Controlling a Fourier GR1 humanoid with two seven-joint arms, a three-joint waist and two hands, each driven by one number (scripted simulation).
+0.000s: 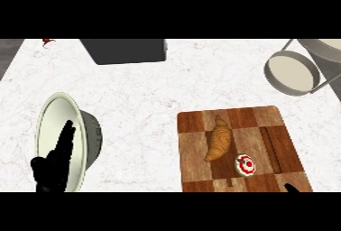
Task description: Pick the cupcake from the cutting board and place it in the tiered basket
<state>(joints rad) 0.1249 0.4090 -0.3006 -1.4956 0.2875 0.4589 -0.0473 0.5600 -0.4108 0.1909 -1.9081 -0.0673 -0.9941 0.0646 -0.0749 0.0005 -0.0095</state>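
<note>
A small cupcake (246, 165) with a red-and-white swirled top sits on the wooden cutting board (200, 122), near its lower right part. The tiered basket (293, 72), grey with a pale round tray, stands at the upper right of the counter. My left hand (54, 164) shows at the lower left, fingers straight and pointing up, in front of a bowl. Of my right hand (291, 188) only a black tip shows at the lower edge, just below and right of the cupcake, apart from it.
A croissant (218, 143) lies on the board left of the cupcake. A large pale bowl (83, 131) stands at the left. A dark grey box (126, 50) sits at the back, and a small red thing (48, 42) at the far left corner.
</note>
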